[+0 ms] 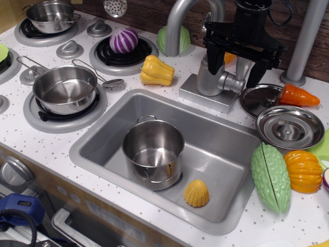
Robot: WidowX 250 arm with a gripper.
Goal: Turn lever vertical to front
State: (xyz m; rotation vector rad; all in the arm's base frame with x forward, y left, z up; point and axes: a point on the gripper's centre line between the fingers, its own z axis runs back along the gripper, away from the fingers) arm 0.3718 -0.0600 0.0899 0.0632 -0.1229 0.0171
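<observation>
— Where's the lever (232,82) from your seat?

— Far right of the sink (226,149), on the grey faucet body (209,77). It juts out to the right and a little toward me.

— And the end effector (231,64)?

— I have it just above the lever, black fingers (212,59) spread wide, one on each side of the lever. I can't tell whether either touches.

— Anything close by?

— An orange carrot (299,95) and two lids (289,127) on the bench (61,141) to the right; a pot (153,153) in the sink.

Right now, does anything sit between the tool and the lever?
No. In the observation image the tool hangs right over the lever, fingers straddling it; whether they touch it is unclear.
</observation>
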